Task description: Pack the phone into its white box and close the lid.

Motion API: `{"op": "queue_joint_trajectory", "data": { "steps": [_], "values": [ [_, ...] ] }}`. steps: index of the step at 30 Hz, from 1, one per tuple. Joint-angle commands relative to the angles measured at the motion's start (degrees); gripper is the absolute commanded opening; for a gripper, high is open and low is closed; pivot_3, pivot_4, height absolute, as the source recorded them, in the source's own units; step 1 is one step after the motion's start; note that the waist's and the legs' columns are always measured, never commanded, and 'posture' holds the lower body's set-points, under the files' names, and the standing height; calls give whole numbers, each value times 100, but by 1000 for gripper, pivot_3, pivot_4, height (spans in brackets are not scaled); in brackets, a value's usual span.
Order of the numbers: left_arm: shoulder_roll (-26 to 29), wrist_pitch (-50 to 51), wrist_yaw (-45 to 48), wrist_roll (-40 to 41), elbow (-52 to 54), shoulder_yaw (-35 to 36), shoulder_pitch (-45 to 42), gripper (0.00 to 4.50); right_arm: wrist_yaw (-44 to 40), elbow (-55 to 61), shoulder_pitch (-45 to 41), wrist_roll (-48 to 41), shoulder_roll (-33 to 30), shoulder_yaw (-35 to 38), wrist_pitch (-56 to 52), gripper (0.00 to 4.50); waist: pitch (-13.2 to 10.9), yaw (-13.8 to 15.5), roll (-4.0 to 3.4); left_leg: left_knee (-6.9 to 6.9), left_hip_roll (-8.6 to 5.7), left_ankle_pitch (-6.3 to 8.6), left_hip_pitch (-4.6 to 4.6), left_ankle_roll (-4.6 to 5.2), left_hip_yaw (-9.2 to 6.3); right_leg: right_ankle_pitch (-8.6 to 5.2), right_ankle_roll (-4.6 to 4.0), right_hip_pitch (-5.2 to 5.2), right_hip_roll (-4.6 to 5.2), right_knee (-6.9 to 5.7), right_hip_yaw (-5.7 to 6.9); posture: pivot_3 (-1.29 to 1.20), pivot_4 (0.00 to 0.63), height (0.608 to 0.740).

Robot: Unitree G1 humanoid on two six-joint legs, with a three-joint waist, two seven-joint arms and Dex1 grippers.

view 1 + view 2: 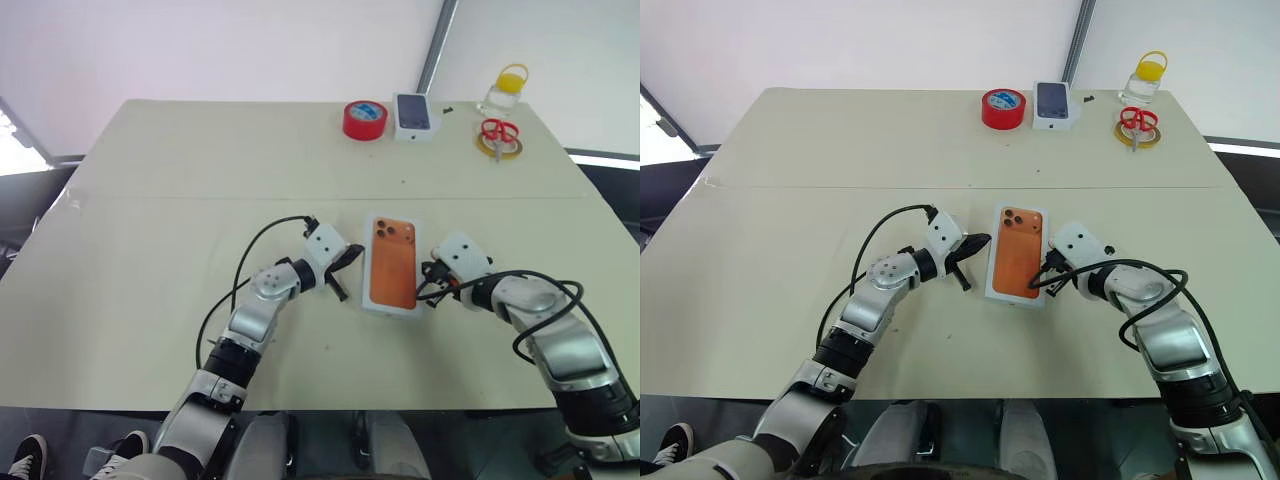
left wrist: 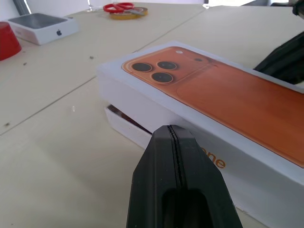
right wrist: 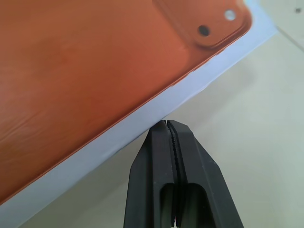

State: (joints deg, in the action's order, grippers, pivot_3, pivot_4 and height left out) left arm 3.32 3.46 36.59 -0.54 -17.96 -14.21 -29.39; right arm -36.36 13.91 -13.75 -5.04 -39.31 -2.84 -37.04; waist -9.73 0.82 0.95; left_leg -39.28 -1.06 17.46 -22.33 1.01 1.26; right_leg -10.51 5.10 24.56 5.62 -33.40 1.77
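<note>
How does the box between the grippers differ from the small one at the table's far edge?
The near box has an orange phone on its lid; the far box a dark one. The near box's lid rides high, its base peeking out below; the far box looks closed. The near box lies between left gripper and right gripper; the far box sits beside the red tape roll. Both are white.

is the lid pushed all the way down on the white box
No, the left wrist view shows the lid sitting raised on the white box, with a dark gap at the near corner.
</note>
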Motion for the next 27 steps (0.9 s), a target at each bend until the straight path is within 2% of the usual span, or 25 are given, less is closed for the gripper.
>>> {"op": "queue_joint_trajectory", "data": {
  "steps": [1, 27],
  "values": [
    [-115, -43, 22, 58, 88, -111, -94, 0, 0, 16, -212, -32, 55, 71, 173, 30, 0, 1, 0, 0, 0, 0, 0, 0, 0, 0, 0, 0, 0, 0, 0, 0, 150, 740],
    [-69, 293, -278, 40, -98, 32, -141, 0, 281, -550, -623, 494, 216, -157, 564, 30, 0, -6, 0, 0, -1, 0, 0, 0, 1, 11, 18, 0, 0, -2, 0, 0, 150, 740]
  ]
}}
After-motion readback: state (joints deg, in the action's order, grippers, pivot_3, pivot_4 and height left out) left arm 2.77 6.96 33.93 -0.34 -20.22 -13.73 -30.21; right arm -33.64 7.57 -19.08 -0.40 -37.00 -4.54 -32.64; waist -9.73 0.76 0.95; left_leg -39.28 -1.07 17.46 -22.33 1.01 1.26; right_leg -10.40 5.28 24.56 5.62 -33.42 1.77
